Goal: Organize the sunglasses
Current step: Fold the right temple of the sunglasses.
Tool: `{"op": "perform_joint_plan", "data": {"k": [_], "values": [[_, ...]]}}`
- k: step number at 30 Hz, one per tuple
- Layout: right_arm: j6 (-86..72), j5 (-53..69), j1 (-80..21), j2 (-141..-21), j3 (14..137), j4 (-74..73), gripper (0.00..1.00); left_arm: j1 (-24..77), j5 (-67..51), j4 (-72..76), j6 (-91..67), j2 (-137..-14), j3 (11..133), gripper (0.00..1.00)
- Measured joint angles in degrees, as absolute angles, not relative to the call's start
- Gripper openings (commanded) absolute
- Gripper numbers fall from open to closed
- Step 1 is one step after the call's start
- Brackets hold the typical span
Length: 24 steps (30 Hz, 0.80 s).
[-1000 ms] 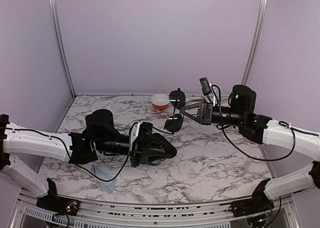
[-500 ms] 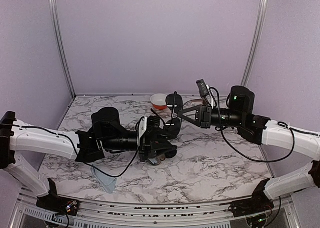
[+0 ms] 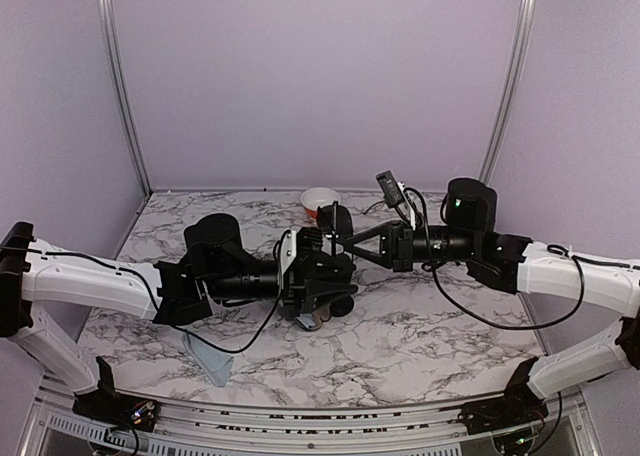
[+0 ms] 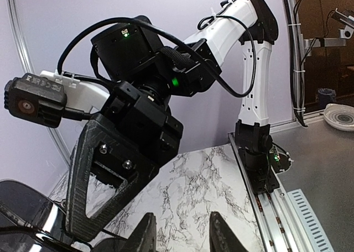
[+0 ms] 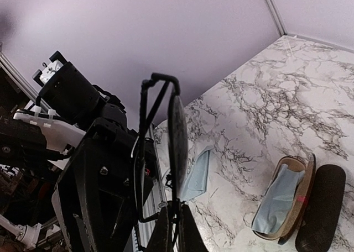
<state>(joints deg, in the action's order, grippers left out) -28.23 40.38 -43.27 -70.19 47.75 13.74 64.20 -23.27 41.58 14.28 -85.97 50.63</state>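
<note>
Black sunglasses (image 5: 177, 141) in closed R jaws; L jaws apart; brown case (image 5: 289, 163) clearest in R-wrist view.

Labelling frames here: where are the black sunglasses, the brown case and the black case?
black sunglasses (image 5: 177, 141), right wrist view, on the dark lens.
brown case (image 5: 292, 160), right wrist view, on its far rim.
black case (image 5: 322, 208), right wrist view, on its top.

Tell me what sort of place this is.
Probably a robotics lab test cell: the left arm and right arm are bolted to a marble-print table, boxed in by plain lilac panels on aluminium posts.
</note>
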Motion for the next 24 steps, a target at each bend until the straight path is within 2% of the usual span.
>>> {"op": "perform_joint_plan", "data": {"k": [5,8,11,17,24], "values": [[-27.35,41.12,-43.94,-71.05,47.79,13.08,0.0,64.2,-22.87,42.22,14.35,-85.95,50.63,0.34],[-26.55,40.51,-44.21,-71.24,48.12,11.75,0.0,64.2,-22.17,42.19,14.37,-85.8,50.63,0.45],[-25.15,38.35,-44.38,-71.26,49.25,9.39,0.0,64.2,-21.34,42.19,13.93,-85.1,50.5,0.51],[-23.0,28.62,-44.51,-71.26,52.05,5.28,0.0,64.2,-16.29,42.24,13.74,-81.93,48.38,0.5],[-22.46,20.1,-44.51,-71.46,52.45,3.29,0.0,64.2,-6.11,42.19,9.98,-81.45,47.51,0.43]]}}
